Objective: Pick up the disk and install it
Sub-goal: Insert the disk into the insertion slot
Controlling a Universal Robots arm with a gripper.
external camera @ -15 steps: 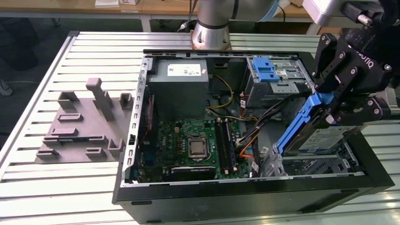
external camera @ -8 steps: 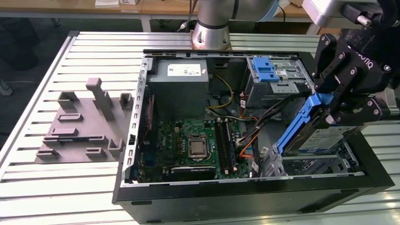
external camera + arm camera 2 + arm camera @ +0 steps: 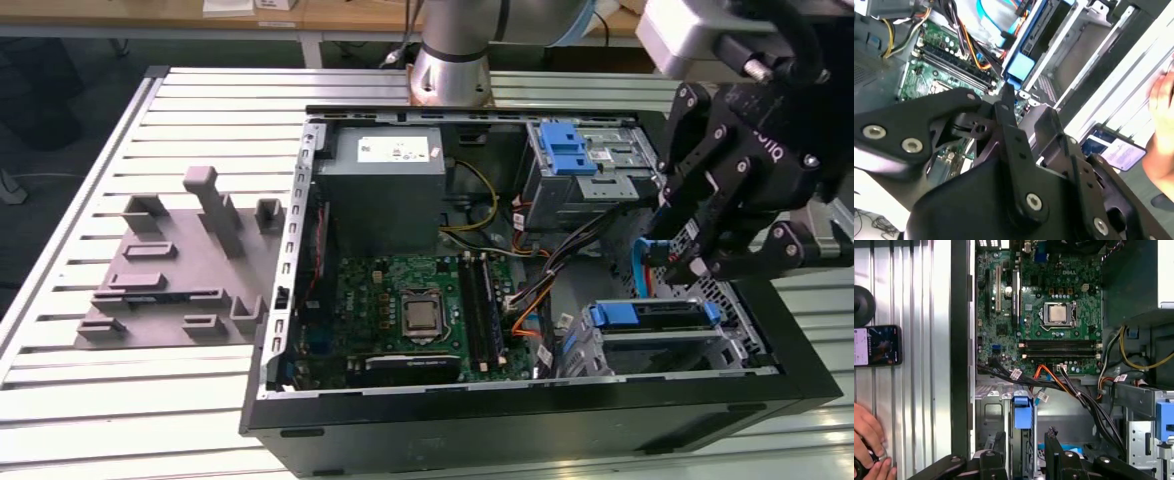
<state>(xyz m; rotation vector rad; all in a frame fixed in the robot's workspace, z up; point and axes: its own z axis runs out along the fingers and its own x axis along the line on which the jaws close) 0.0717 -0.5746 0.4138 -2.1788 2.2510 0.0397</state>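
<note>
The end effector (image 3: pixel 694 262) is hanging over the open computer case (image 3: pixel 534 420), not holding the disk (image 3: pixel 649 262), which sits in its blue caddy in the drive bay (image 3: pixel 654 330) just below; orange and black cables (image 3: pixel 1054 380) are lying beside that bay; a hand (image 3: pixel 866 445) and a phone (image 3: pixel 876 346) are resting on the worktop (image 3: pixel 200 120) outside the case.

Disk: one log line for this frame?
gripper: over disk | disk: lying in bay of case, blue tab showing | hold: none
</note>
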